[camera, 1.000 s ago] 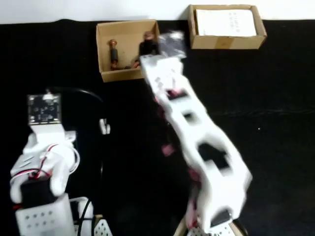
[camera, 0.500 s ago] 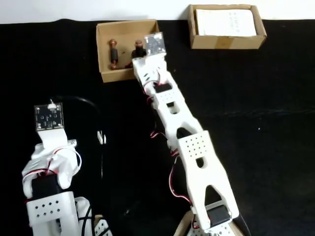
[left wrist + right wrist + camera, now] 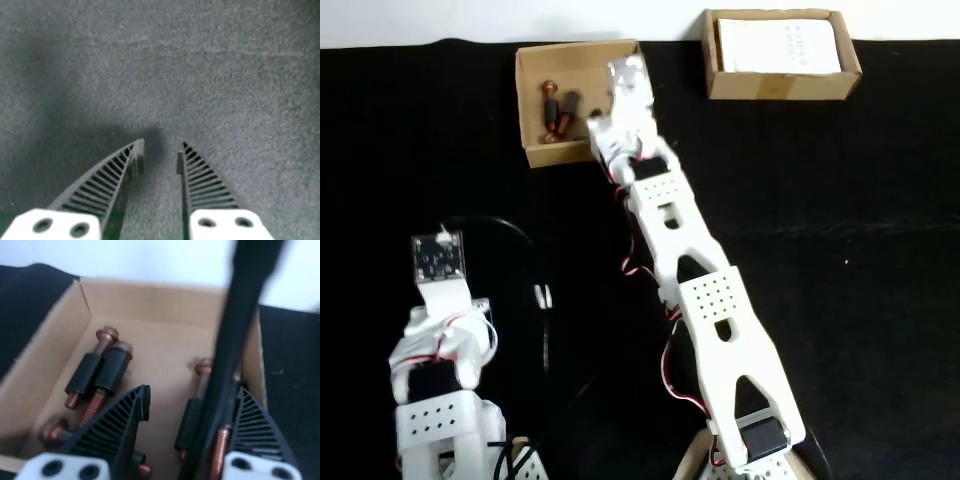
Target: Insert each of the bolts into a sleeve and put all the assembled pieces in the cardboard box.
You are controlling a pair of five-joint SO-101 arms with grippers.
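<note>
The cardboard box (image 3: 535, 150) stands at the table's far side, left of middle. Several copper bolts in black sleeves lie in it. Two of them (image 3: 102, 374) rest side by side, and another assembled piece (image 3: 192, 425) lies near the box wall. My right gripper (image 3: 192, 395) hangs open over the box's right part (image 3: 612, 100), its fingers astride that piece without clamping it. A black cable (image 3: 240, 330) crosses this wrist view. My left gripper (image 3: 160, 152) is open over bare black cloth with nothing in it. Its arm (image 3: 438, 330) sits at the near left.
A second cardboard box (image 3: 780, 82) holding white paper stands at the far right. Black cloth (image 3: 840, 280) covers the table. A black cable (image 3: 535, 330) loops on the cloth beside the left arm.
My right arm reached further over the box and its gripper let go of the sleeved bolt, which now lies inside. My left arm came down toward the cloth.
</note>
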